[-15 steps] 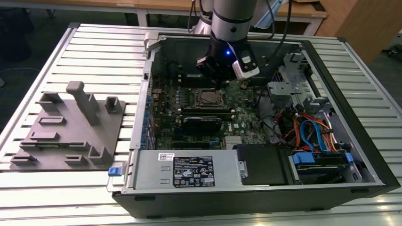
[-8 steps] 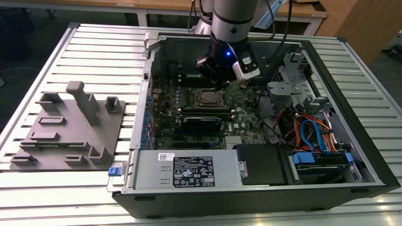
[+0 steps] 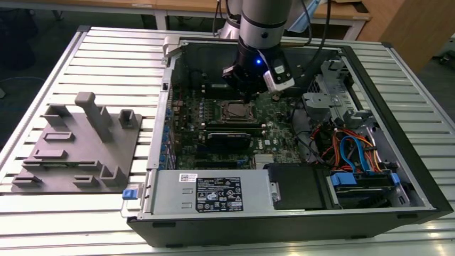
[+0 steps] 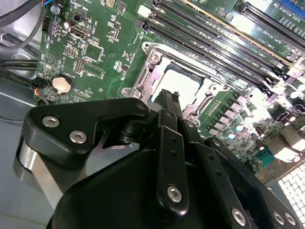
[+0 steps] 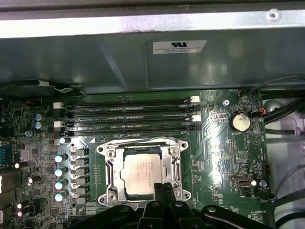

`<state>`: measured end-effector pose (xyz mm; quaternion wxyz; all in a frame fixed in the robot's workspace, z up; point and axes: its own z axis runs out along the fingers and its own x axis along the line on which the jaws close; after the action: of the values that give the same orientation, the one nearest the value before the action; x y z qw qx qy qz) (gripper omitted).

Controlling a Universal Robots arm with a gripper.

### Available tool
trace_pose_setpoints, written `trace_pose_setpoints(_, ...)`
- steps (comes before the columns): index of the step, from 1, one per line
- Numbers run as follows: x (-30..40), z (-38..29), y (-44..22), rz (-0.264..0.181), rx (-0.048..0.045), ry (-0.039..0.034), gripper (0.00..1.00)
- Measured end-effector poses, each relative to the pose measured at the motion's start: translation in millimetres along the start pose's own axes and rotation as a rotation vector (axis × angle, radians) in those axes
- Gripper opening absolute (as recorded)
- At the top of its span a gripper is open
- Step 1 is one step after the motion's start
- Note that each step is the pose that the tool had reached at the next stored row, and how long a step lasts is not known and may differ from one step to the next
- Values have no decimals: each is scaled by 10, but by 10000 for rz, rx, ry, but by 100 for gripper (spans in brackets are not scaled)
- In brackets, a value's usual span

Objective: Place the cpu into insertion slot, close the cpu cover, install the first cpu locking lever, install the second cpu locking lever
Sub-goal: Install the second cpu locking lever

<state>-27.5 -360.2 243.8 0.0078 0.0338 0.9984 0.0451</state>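
Observation:
The cpu, a silver-tan square chip, lies flat in the insertion slot on the green board. The cpu cover, a metal frame with a square window, lies down around the chip. My gripper hangs just over the near edge of the socket, its two black fingers pressed together with nothing between them. The second wrist view has the gripper tips right at the frame's edge beside the cpu. In the exterior view the gripper stands above the cpu inside the open case. A locking lever lies flat along the side of the frame.
Long black memory slots run beside the socket, with a row of capacitors and a coin battery nearby. A black module, the power supply and coloured cables fill the case. A grey fixture plate lies at the exterior view's left.

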Motion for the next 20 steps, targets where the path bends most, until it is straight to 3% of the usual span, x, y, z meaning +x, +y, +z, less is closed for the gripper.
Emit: trace_pose_setpoints(20, 3, -29, -33, 1, -13, 1, 10)
